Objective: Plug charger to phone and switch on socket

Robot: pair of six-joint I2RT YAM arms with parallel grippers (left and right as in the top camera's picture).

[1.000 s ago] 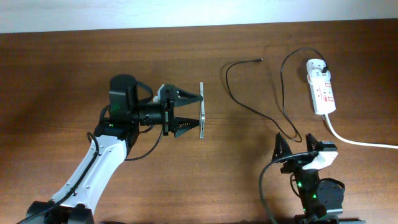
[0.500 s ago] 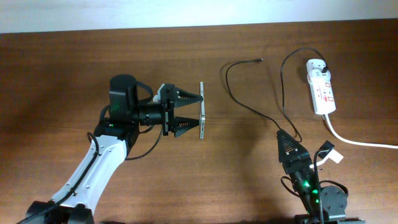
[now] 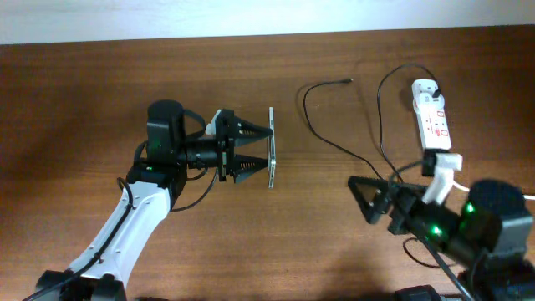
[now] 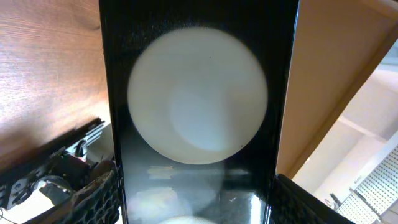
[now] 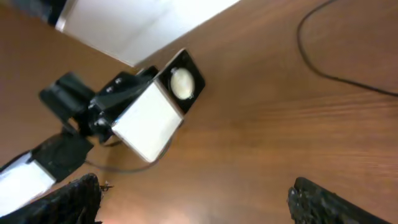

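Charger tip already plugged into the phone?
No: the cable tip lies loose on the table, apart from the phone held on edge in the left claw.

Left arm: white shell, black joints, chunky black cylinder motor up top, thin black cable looping off it, ridged black triangular fingers. Right arm is all black, with glowing green LEDs and a white block on the wrist.
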